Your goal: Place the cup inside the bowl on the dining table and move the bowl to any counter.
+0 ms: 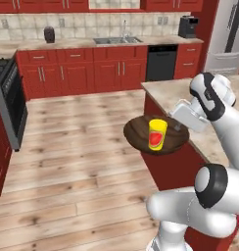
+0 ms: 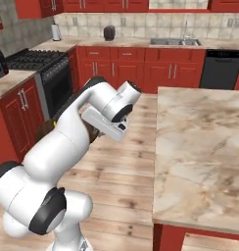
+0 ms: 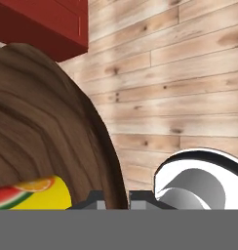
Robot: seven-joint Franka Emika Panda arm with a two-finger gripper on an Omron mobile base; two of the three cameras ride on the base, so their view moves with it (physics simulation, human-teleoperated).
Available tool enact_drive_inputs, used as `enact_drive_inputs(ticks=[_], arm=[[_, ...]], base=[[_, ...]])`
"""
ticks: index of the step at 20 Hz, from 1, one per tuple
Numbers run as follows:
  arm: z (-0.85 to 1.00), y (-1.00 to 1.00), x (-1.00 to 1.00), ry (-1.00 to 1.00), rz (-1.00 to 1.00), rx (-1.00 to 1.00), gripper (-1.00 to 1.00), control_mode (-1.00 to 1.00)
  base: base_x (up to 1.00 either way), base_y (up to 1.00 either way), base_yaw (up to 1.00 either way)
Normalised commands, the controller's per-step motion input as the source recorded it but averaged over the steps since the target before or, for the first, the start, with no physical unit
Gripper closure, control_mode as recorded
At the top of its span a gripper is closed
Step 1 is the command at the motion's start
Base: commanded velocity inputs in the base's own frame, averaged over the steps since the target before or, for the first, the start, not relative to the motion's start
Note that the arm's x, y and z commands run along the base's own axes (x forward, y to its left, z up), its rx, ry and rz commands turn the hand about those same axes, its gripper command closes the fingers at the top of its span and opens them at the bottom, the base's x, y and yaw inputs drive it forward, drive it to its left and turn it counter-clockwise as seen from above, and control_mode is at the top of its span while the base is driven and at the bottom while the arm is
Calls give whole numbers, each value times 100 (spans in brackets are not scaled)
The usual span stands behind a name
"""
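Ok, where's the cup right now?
The cup stands upright inside the bowl, which the gripper holds by its rim in the air over the wood floor, just off the red-sided counter's near corner in the left base view.

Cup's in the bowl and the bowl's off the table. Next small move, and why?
Probably carry the bowl forward past the marble top, toward the far counter. The pincer grips its rim, the cup stands upright inside, and only wood floor lies below.

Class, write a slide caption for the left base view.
Gripper carries the bowl, cup inside, above the kitchen floor.
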Motion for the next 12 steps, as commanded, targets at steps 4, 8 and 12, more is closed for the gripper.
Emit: enact_drive_inputs(ticks=[4,8,12], arm=[[0,0,0,0,0,0,100,100],[0,0,0,0,0,0,100,100],[0,0,0,0,0,0,100,100]], base=[[87,54,0],[100,43,0],[100,19,0]])
